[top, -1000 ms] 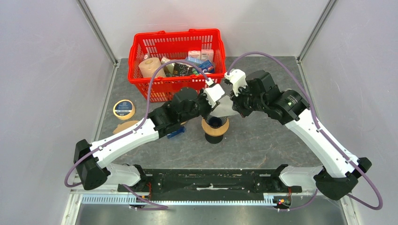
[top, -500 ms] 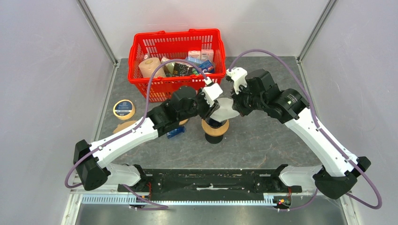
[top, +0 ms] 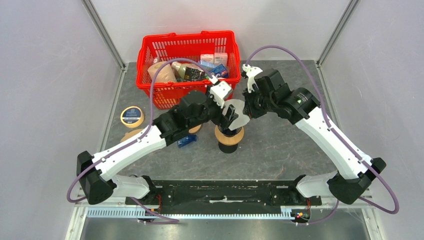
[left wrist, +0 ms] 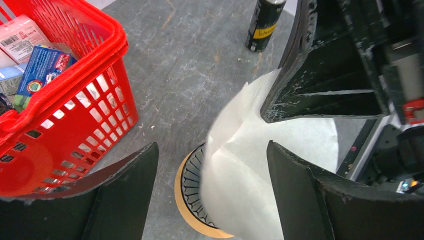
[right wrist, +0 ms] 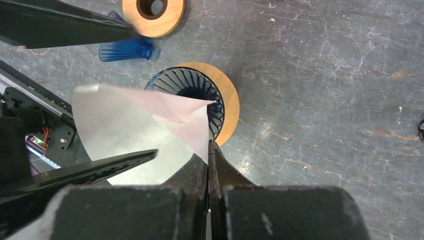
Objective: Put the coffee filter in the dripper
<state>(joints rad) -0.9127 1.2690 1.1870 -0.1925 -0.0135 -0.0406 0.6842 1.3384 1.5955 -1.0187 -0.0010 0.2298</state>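
The white coffee filter [top: 238, 113] hangs partly unfolded just above the dripper [top: 229, 137], a black ribbed cone with a tan wooden collar [right wrist: 228, 98]. My right gripper [right wrist: 209, 146] is shut on the filter's edge [right wrist: 131, 119] and holds it up. My left gripper [left wrist: 211, 147] is open, with one finger on each side of the paper [left wrist: 260, 170] and neither pressing it. In the left wrist view the filter covers the right side of the dripper's mouth [left wrist: 192, 176]. Whether the paper touches the cone I cannot tell.
A red basket [top: 187, 89] full of goods stands behind the arms. Left of the dripper lie a blue ribbed cone [right wrist: 125, 50], a loose wooden ring [right wrist: 152, 12], a brown paper piece [top: 131, 135] and a tape roll [top: 132, 116]. A black can [left wrist: 264, 22] stands farther off.
My left gripper has opened and let go of the filter, drawing back slightly toward the basket. The right gripper kept its hold and the filter now hangs more upright.
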